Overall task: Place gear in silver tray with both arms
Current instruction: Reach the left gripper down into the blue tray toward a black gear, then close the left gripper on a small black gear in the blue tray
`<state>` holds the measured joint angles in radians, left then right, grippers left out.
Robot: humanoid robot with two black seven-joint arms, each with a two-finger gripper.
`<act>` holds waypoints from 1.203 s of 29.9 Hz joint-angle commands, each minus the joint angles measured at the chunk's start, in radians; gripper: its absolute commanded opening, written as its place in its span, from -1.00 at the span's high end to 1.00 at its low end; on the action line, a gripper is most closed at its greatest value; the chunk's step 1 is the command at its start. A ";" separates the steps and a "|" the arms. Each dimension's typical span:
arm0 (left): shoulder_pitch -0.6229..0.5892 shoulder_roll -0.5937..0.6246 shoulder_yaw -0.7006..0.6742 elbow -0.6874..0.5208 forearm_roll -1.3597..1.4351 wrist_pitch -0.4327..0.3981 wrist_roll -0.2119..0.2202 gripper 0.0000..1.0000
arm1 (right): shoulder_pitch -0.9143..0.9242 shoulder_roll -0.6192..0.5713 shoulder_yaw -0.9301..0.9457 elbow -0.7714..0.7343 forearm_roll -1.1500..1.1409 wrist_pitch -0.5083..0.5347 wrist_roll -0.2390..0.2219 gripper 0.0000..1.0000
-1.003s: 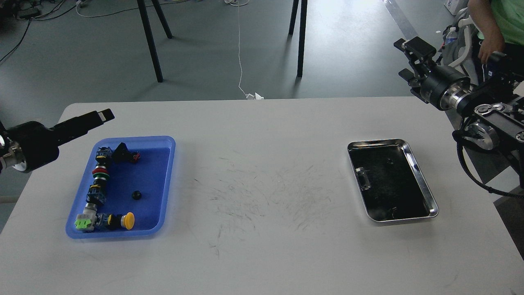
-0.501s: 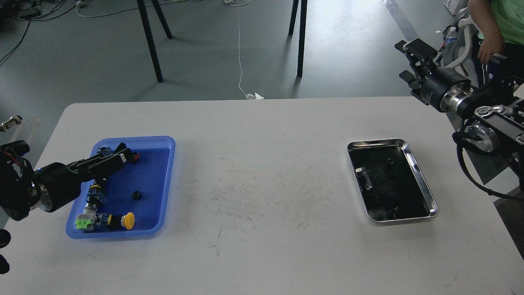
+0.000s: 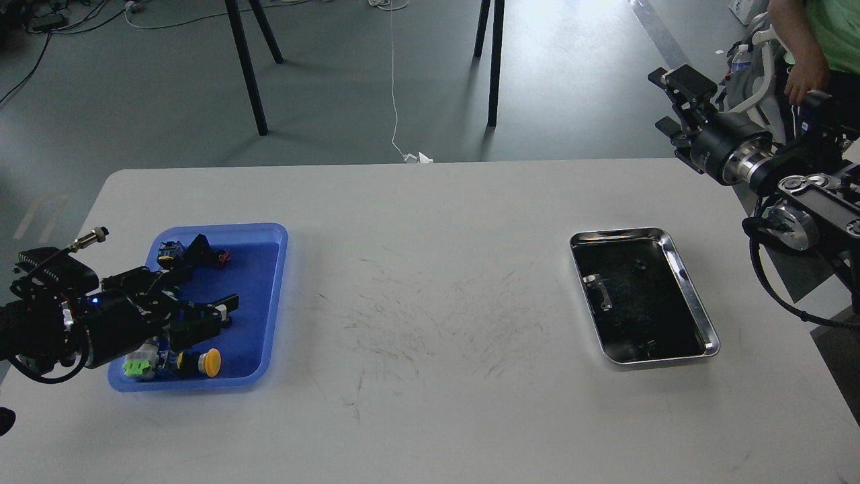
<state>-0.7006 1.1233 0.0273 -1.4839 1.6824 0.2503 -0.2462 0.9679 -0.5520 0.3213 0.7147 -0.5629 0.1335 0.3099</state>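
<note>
Gear [image 3: 224, 320]: small, black, round, lying in the blue plastic tray [image 3: 269, 302], just beside your left gripper [image 3: 205, 310], whose fingers are spread. Shiny metal silver tray [image 3: 692, 289] lies far right, long axis running away from you. Right gripper [image 3: 672, 101] hangs beyond it, spread.

i'm working in what looks like a robotics lab or test room. a plain white counter [image 3: 430, 417] with scuff marks stands on a grey floor [image 3: 571, 81], where loose cables [image 3: 394, 74] trail past black stand legs [image 3: 245, 64]. a person [image 3: 816, 47] in a green shirt sits at the far right beside my right arm [image 3: 772, 168].
</note>
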 commanded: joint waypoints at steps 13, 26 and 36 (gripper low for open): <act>-0.016 -0.103 0.063 0.160 0.114 -0.013 -0.090 -0.94 | 0.002 0.001 -0.001 -0.001 0.000 0.000 0.000 -0.89; -0.025 -0.224 0.077 0.307 0.134 0.000 -0.090 -0.82 | 0.002 0.000 -0.004 -0.001 -0.002 0.000 0.000 -0.89; -0.025 -0.234 0.097 0.366 0.155 0.029 -0.091 -0.72 | 0.000 0.004 -0.001 -0.006 -0.002 -0.002 0.001 -0.89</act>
<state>-0.7270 0.8903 0.1154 -1.1302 1.8322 0.2746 -0.3358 0.9696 -0.5486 0.3187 0.7085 -0.5645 0.1333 0.3099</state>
